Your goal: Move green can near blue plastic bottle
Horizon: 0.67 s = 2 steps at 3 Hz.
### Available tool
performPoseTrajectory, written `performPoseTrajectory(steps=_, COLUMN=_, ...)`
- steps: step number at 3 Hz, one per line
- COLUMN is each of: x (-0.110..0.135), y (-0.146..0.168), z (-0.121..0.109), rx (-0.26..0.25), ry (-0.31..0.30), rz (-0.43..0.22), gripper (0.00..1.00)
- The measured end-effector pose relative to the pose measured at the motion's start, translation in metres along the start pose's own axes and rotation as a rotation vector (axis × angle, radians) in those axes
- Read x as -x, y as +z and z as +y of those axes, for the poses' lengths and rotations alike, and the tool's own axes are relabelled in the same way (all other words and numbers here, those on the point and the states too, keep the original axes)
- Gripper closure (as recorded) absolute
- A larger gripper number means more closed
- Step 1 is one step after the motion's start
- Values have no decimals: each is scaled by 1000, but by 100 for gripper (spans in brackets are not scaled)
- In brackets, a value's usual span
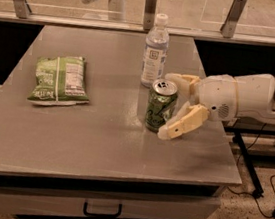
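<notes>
At the left of the desk (97, 146) a flat green chip bag (60, 80) lies label-up, well apart from everything else. Near the middle of the far edge stands the blue plastic bottle (156, 51), upright, with its white cap on and its pale label facing the camera. The green can (160, 106) stands upright just beside it, a little nearer and to the right, with its silver top and pull tab showing; whether the two touch cannot be told. The hand (166, 105) reaches in from the right at can height with its two pale fingers spread wide apart. One finger (181, 80) lies past the far side of the can's top. The other finger (183, 123) angles down along the can's near right side, with its tip well above the desk surface. The can sits partly between them, but they are not closed on it, and whether either finger touches it is unclear. Behind the hand a thick white arm (250, 96) runs off to the right edge. A drawer with a dark handle (102, 211) sits under the desk's near edge, and cables (265, 209) trail on the floor at the right.
</notes>
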<state>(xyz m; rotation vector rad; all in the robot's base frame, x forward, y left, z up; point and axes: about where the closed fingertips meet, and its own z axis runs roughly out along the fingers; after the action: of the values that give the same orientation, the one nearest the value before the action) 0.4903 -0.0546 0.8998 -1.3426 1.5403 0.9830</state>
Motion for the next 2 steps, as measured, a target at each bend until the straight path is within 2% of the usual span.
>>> performPoseTrajectory(steps=2, x=-4, y=16, z=-16, rx=-8, ry=0, rz=-48, gripper=41)
